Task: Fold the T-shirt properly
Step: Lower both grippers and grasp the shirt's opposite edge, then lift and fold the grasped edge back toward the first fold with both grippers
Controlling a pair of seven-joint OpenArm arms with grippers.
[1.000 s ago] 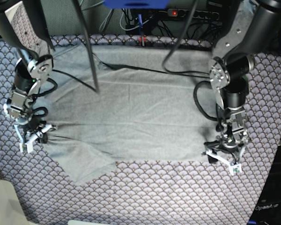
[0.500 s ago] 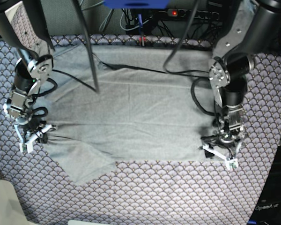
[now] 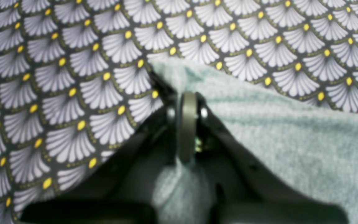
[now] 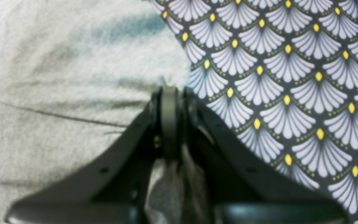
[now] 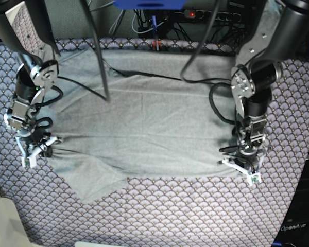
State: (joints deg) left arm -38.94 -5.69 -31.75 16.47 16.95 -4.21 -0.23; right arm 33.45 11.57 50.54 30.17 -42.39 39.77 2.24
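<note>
Grey T-shirt (image 5: 144, 128) spread flat across the scallop-patterned cloth (image 5: 195, 216), long axis running side to side in the base view, one sleeve poking toward the near edge on that view's left. Left gripper (image 5: 242, 163) clamped tight on the shirt's corner at that view's right, fabric bunched between the closed jaws in the wrist view (image 3: 186, 124). Right gripper (image 5: 35, 149) pinched shut on the opposite edge, cloth wedged in there too (image 4: 169, 124). No containers anywhere. Black cables (image 5: 144, 74) draped over the far part.
</note>
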